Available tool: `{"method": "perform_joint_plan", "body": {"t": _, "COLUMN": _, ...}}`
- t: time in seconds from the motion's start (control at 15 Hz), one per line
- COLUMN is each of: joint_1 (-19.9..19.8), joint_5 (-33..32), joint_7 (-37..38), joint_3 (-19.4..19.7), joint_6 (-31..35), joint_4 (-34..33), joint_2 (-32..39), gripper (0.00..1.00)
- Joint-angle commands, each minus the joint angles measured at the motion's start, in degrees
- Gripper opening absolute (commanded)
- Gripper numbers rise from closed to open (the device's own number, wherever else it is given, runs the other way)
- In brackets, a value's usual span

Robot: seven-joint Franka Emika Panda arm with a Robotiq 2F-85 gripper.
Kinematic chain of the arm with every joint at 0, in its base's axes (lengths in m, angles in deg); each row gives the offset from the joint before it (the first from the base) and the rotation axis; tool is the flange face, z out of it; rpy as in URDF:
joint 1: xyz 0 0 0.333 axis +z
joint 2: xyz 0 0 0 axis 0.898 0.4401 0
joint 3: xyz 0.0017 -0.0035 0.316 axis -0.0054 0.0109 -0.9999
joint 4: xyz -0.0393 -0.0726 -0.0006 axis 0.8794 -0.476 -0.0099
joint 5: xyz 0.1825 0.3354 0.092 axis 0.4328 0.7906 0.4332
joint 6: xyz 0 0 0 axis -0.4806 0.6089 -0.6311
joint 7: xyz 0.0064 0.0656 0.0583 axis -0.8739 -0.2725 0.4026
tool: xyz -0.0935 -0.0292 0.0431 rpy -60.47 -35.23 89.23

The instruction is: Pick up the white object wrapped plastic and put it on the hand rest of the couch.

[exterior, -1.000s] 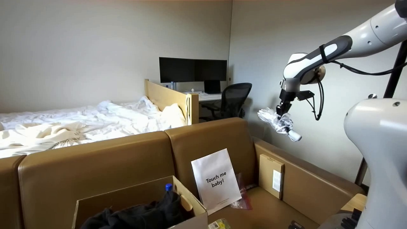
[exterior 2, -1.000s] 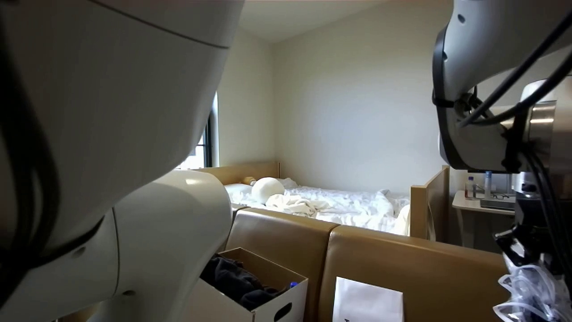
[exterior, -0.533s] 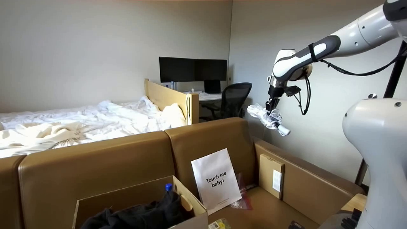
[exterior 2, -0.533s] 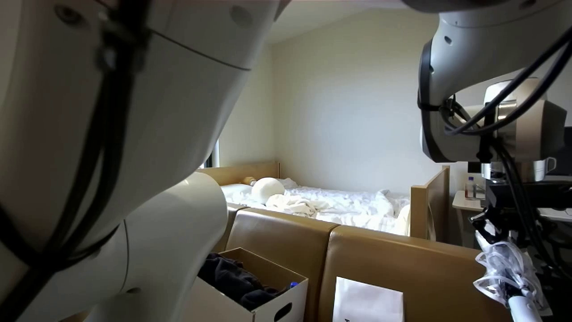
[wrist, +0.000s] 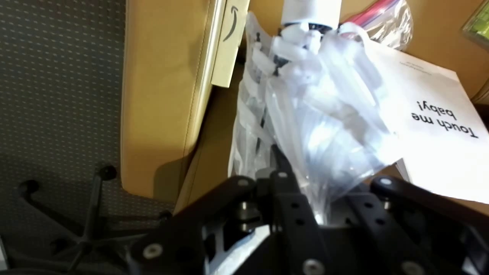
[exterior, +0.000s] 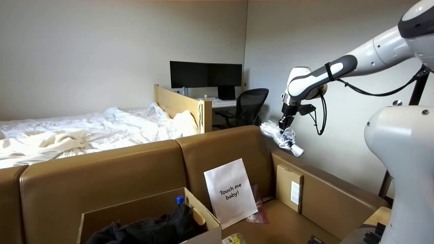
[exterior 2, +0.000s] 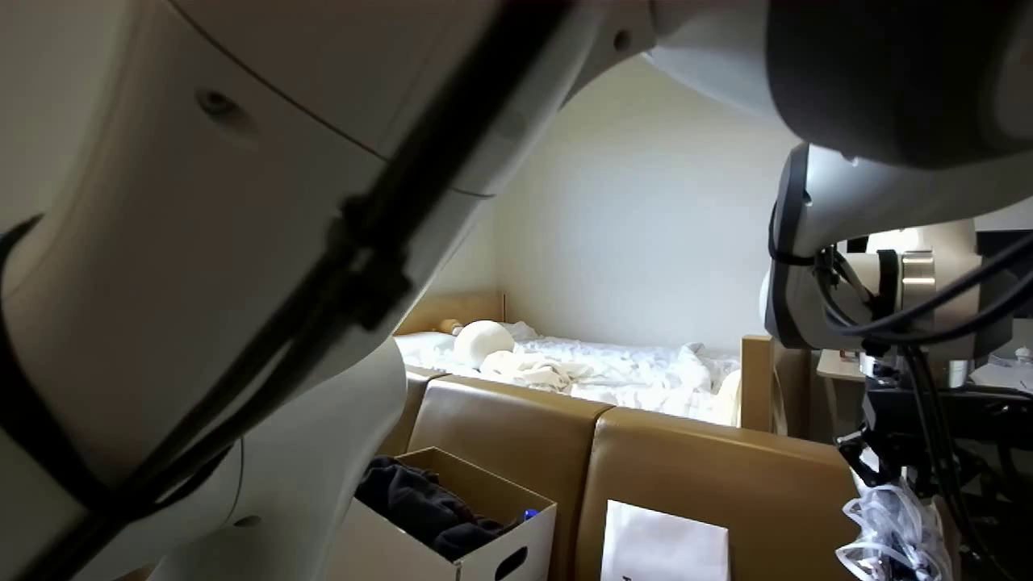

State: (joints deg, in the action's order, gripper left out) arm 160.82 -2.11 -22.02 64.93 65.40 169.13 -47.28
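Note:
The white object wrapped in clear plastic (exterior: 278, 138) hangs tilted in my gripper (exterior: 284, 128), its smooth white end pointing down and right. It also shows in an exterior view (exterior 2: 892, 528) and in the wrist view (wrist: 324, 88). My gripper is shut on it; in the wrist view the crumpled plastic lies between the fingers (wrist: 317, 172) and hides the fingertips. The brown couch's hand rest (exterior: 334, 181) runs below and to the right of the object in an exterior view. In the wrist view the hand rest (wrist: 164, 91) lies left of the object. The object is in the air.
A flat cardboard box (exterior: 288, 186) leans against the hand rest's inner side. A "Touch me baby!" sheet (exterior: 230, 193) leans on the backrest. An open box with dark cloth (exterior: 203, 234) stands on the seat. An office chair (exterior: 252, 105) is behind the couch.
In an exterior view, my gripper and the wrapped object have moved left, first slightly up and then down, closer to the couch's back corner. The grip has stayed shut.

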Motion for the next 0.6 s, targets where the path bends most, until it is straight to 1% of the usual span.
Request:
{"method": "perform_joint_plan", "body": {"t": 0.0, "joint_1": 3.8, "joint_5": -6.6, "joint_7": 4.9, "joint_3": 2.2, "joint_6": 8.0, "joint_4": -4.5, "joint_2": -7.0, "gripper": 0.1}}
{"method": "perform_joint_plan", "body": {"t": 0.07, "joint_1": 5.6, "joint_5": -9.7, "joint_7": 6.4, "joint_3": 4.0, "joint_6": 10.5, "joint_4": -5.6, "joint_2": -7.7, "gripper": 0.1}}
{"method": "perform_joint_plan", "body": {"t": 0.13, "joint_1": 7.1, "joint_5": -12.4, "joint_7": 7.7, "joint_3": 5.5, "joint_6": 11.3, "joint_4": -6.9, "joint_2": -8.4, "gripper": 0.1}}
{"method": "perform_joint_plan", "body": {"t": 0.2, "joint_1": 8.7, "joint_5": -15.1, "joint_7": 8.8, "joint_3": 6.9, "joint_6": 10.4, "joint_4": -8.4, "joint_2": -8.7, "gripper": 0.1}}
{"method": "perform_joint_plan", "body": {"t": 0.33, "joint_1": 10.9, "joint_5": -20.5, "joint_7": 9.1, "joint_3": 8.4, "joint_6": 6.9, "joint_4": -11.1, "joint_2": -9.3, "gripper": 0.1}}
{"method": "perform_joint_plan", "body": {"t": 0.4, "joint_1": 11.2, "joint_5": -22.3, "joint_7": 8.2, "joint_3": 8.3, "joint_6": 5.1, "joint_4": -11.8, "joint_2": -9.7, "gripper": 0.1}}
{"method": "perform_joint_plan", "body": {"t": 0.53, "joint_1": 10.8, "joint_5": -24.7, "joint_7": 4.4, "joint_3": 7.0, "joint_6": -1.1, "joint_4": -12.8, "joint_2": -9.2, "gripper": 0.1}}
